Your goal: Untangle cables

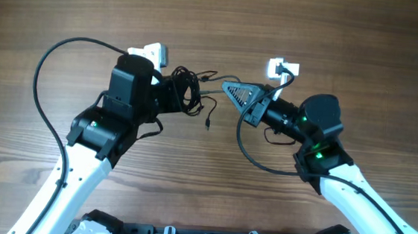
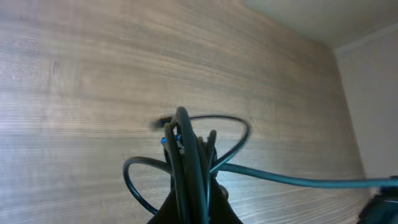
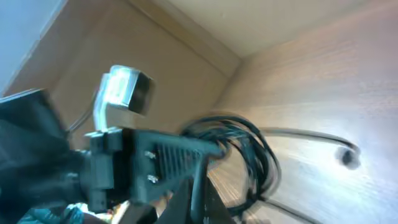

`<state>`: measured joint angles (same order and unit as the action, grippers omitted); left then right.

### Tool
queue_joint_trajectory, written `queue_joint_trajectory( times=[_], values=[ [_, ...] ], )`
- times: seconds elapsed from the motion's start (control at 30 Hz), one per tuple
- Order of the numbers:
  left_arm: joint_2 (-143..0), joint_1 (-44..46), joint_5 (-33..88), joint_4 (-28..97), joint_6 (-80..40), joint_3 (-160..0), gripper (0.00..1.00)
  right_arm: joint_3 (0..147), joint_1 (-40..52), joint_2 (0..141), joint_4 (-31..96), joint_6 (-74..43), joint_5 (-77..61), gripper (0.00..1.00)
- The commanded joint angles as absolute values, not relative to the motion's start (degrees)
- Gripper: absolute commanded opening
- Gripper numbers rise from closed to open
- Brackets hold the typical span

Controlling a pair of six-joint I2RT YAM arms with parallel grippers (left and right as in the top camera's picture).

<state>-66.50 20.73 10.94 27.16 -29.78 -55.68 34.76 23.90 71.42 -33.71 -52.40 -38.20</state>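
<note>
One coil of cables sits clamped in the left gripper, shut tight. The right gripper is just beside the left gripper, its grip unclear to us. Pull-apart step, we judge; next needs one strand drawn free.
</note>
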Motion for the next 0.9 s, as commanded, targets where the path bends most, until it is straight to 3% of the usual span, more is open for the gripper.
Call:
queue_joint_trajectory(
  times=[0.0,0.07,0.1,0.17,0.2,0.23,0.33,0.53,0.67,0.77,0.87],
  values=[
    [-67.29,20.08,8.80,24.60,-20.64,-56.47,0.04,34.98,22.90,71.40,-23.86,-50.89,-39.57,0.05],
    [-67.29,20.08,13.56,23.51,-13.21,-56.47,0.04,34.98,22.90,71.44,-14.28,-46.65,-39.44,0.23],
    [-67.29,20.08,17.58,23.40,-10.15,-56.47,0.04,34.98,22.90,71.44,-11.77,-43.97,-39.46,0.42],
    [-67.31,19.70,25.80,23.53,-5.10,-56.47,0.04,34.98,22.87,71.42,-8.03,-37.45,-39.46,0.60],
    [-67.44,19.18,30.15,23.92,-2.83,-56.47,0.04,34.98,22.81,71.40,-7.73,-34.87,-39.48,0.76],
    [-67.53,18.44,33.28,24.67,-1.23,-56.47,0.04,34.98,22.57,71.35,-8.19,-33.39,-39.53,0.83],
    [-68.27,15.46,37.52,27.81,1.34,-56.47,0.04,34.98,20.60,70.85,-10.50,-32.71,-39.57,0.91],
    [-70.50,8.64,39.42,30.17,1.32,-56.47,0.06,34.98,13.43,68.86,-16.56,-29.82,-50.33,0.91],
    [-71.83,7.22,44.73,26.98,1.23,-56.47,0.07,34.98,14.68,69.01,-19.14,-29.95,-52.69,0.86],
    [-72.53,7.25,44.71,24.05,-2.13,-56.47,0.08,34.98,18.94,69.78,-16.97,-31.00,-48.25,0.86],
    [-73.12,7.40,44.71,22.68,-6.72,-56.47,0.06,34.98,24.84,72.01,-11.92,-34.63,-33.45,0.86]
  ],
)
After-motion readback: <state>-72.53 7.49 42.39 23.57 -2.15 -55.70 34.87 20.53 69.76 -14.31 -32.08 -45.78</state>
